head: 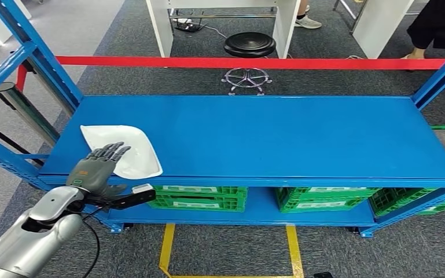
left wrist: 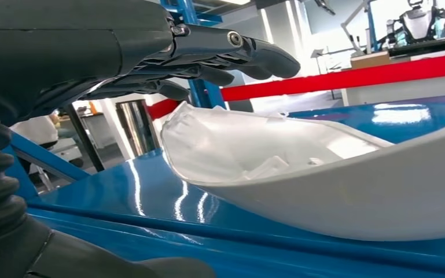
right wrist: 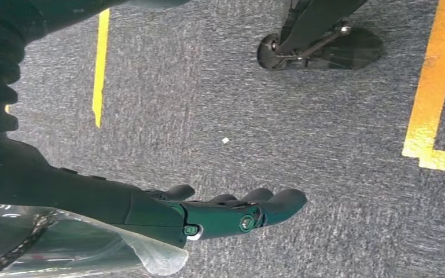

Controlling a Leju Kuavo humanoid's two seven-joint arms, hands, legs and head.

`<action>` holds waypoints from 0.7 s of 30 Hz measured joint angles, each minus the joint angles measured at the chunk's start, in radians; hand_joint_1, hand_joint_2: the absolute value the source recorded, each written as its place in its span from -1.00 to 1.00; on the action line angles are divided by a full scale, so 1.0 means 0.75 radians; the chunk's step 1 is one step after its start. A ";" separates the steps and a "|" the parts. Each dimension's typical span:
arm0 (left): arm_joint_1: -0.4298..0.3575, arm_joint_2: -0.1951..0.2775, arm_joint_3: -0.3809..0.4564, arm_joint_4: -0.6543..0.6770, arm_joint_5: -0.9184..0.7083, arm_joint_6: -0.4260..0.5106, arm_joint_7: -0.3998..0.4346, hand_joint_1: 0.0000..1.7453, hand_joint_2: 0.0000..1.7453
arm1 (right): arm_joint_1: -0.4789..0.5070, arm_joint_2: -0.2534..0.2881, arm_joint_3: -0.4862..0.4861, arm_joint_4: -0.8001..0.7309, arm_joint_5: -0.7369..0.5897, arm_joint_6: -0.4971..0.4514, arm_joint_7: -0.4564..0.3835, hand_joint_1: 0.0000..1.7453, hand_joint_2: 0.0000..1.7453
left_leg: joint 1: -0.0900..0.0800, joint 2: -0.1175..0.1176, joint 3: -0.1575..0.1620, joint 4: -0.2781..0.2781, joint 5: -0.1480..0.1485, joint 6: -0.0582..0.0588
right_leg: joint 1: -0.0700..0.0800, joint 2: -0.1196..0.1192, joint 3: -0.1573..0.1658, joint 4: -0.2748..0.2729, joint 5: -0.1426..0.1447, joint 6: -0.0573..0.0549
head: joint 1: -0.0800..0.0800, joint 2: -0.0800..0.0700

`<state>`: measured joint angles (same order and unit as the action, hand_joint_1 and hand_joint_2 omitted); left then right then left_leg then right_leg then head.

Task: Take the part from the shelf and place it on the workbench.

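**At the shelf's left front corner: part under the left hand**

On the top board of the blue shelf [head: 254, 136], the white part [head: 128, 147] lies at the left end, its near edge just at the front lip. It is a shallow, dished shell, hollow side up, with its long axis running from the back left toward the front right.

The left hand [head: 97, 165] is over the part's near left portion, fingers [left wrist: 231, 49] extended and spread above the rim, with the thumb lower, at the shelf front. No closure on the rim is visible; the wrist view shows a gap between fingers and shell.

The right hand [right wrist: 225, 211] hangs toward the carpet, fingers loosely apart, holding nothing. The left hand is therefore the nearer.

Judgement: the grasp needs thumb under and fingers over the front edge. Open board extends to the right; the blue upright stands close on the left.
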<state>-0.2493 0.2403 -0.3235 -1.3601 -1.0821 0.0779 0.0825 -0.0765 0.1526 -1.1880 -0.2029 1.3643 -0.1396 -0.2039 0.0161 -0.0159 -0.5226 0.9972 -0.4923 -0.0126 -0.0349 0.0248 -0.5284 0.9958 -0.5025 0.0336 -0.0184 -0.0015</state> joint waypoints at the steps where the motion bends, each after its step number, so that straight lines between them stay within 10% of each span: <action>1: -0.010 -0.002 -0.003 0.009 -0.003 -0.004 0.003 -1.00 1.00 | 0.000 0.000 0.001 0.000 0.003 0.000 0.004 -1.00 1.00 | 0.000 0.000 0.000 0.000 0.000 0.000 | 0.000 0.000 0.000 0.000 0.000 0.000 | 0.000 0.000; 21: -0.285 -0.116 -0.083 0.353 -0.023 -0.033 0.018 -0.90 1.00 | -0.014 -0.001 0.034 0.000 0.030 0.004 0.015 -1.00 1.00 | 0.000 0.000 -0.004 0.004 0.000 0.001 | 0.000 0.001 -0.001 0.000 0.001 0.002 | 0.000 0.000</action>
<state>-0.4632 0.1531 -0.3855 -1.0950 -1.0990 0.0534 0.0963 -0.0868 0.1522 -1.1625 -0.2029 1.3868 -0.1366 -0.1923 0.0161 -0.0155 -0.5253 1.0000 -0.4919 -0.0121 -0.0349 0.0255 -0.5295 0.9959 -0.5015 0.0350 -0.0185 -0.0015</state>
